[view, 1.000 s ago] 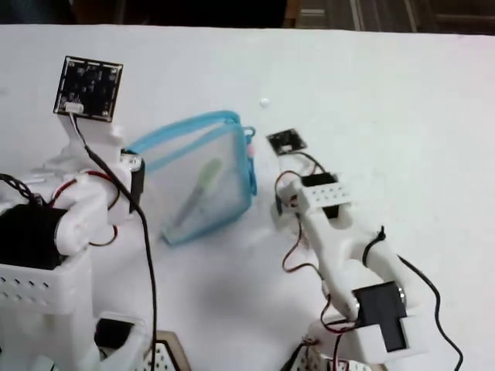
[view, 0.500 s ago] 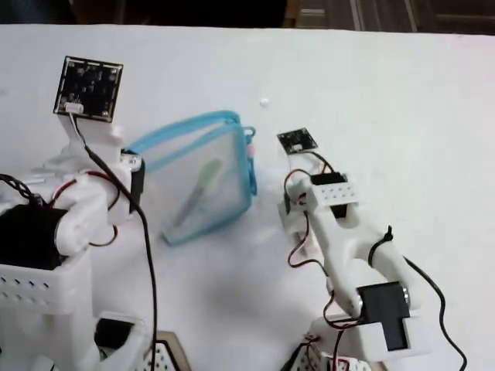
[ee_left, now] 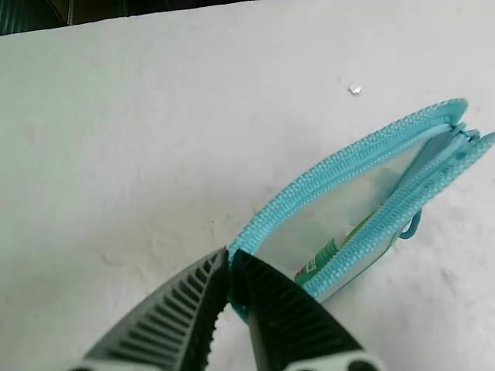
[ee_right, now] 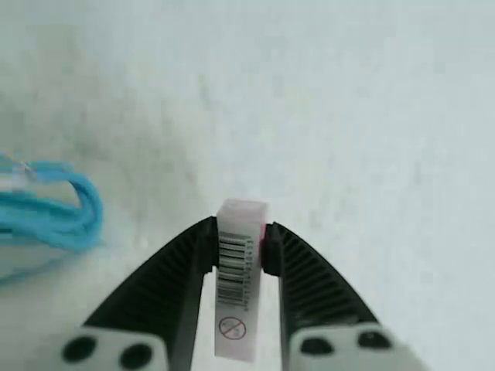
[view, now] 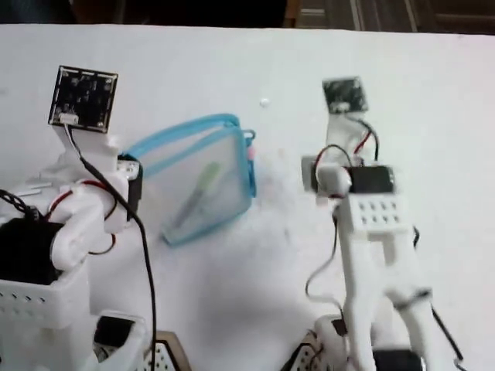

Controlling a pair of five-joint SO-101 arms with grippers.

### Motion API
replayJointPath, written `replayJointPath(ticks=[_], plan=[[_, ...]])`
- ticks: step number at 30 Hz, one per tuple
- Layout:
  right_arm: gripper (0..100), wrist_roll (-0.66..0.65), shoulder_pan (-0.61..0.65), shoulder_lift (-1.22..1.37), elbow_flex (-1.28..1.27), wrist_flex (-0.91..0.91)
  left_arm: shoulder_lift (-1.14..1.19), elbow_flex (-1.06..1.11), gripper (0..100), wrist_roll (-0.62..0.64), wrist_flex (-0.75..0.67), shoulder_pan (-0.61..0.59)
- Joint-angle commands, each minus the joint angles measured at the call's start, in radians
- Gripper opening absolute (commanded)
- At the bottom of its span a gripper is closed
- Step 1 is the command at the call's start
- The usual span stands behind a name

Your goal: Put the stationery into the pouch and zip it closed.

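Left end effector [ee_left: 230, 259] is clamped shut on the corner of the pouch [view: 174, 174], which lies left of centre in the high view with its mouth open along the upper edge. Right end effector [ee_right: 241, 229] is pinched on a white barcoded block [ee_right: 236, 297], probably an eraser, over bare tabletop [view: 402, 69] right of the pouch and apart from the zip [ee_left: 348, 157]. Step in hand looks like insertion. Hold the left grip firm so the mouth doesn't collapse, and bring the block in low along the opening. Release only once it's past both zipper tapes, and don't snag the teal edge. Count: one pouch, one green pen [view: 199, 189] inside it, one block in grip, one small white speck [view: 265, 102] upper centre.
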State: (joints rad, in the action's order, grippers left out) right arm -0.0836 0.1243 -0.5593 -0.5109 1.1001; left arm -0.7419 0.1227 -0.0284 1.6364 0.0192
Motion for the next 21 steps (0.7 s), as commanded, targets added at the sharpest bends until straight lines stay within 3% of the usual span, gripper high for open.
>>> replayJointPath(ticks=[1,10,15,21], plan=[[1.7,0.107,0.042,-0.202,0.161,-0.018,-0.001,0.018,2,-0.009,0.014,-0.007],[1.7,0.437,0.392,-0.259,0.450,-0.222,-0.001,0.018,2,-0.009,0.014,-0.004],[1.7,0.445,0.535,-0.163,0.405,-0.298,-0.001,0.018,2,-0.009,0.014,-0.007],[1.7,0.440,0.602,-0.091,0.278,-0.414,-0.002,0.060,2,-0.009,-0.002,-0.007]])
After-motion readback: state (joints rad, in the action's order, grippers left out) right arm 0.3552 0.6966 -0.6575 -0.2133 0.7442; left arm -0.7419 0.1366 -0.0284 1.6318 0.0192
